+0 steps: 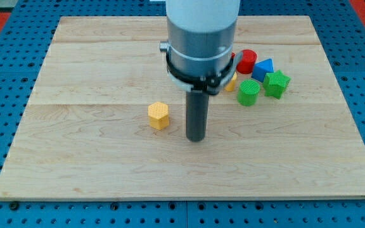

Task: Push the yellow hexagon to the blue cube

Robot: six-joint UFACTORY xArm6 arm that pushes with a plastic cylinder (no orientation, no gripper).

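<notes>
1. On the wooden surface point(94, 158), the yellow hexagon point(159, 116) is sitting alone a little left of centre, well apart from the other blocks
2. My tip point(196, 139) is resting just beside the hexagon, on its right and slightly nearer, with a narrow strip of bare wood showing between them
3. Over at the far right, a cluster is crowding together: a red cylinder point(246, 61), a blue block point(263, 68) just right of it, a green star point(276, 83) nearer still, and a green cylinder-like block point(248, 92) to the star's left
4. A yellow block point(231, 84) is peeking out from behind the arm's grey body point(201, 38), its shape being hidden
5. No jaws are showing on this arm; it is ending in the plain dark rod
</notes>
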